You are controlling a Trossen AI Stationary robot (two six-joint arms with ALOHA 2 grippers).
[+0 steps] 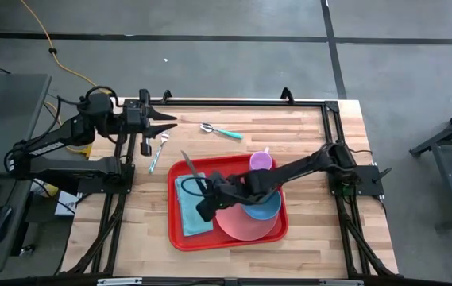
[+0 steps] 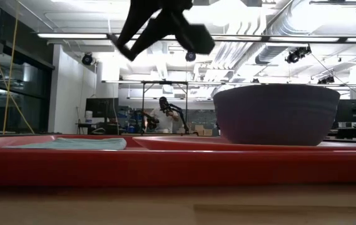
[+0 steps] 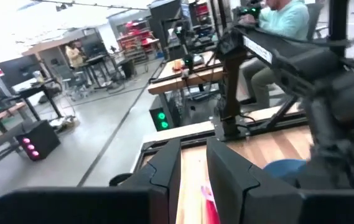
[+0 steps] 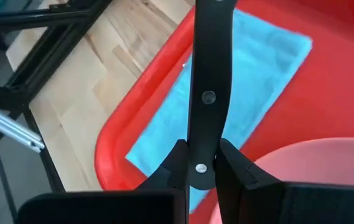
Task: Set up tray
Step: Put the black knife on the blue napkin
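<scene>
Carrying a knife [image 4: 209, 87] clamped in its jaws, the right pincer [image 1: 204, 187] hangs over the napkin [image 1: 192, 208] in the tray [image 1: 179, 237] at table centre. Next: lower and release. Left pincer [image 1: 168, 122] waits slightly apart, far-left.

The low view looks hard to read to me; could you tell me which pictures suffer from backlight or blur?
Low view: bright ceiling lights silhouette the right tool, and the red tray rim fills the blurred foreground. Left wrist view: the room and the right arm look smeared. Right wrist view: the knife handle is crisp, evenly lit. High view: even light, soft shadows.
</scene>
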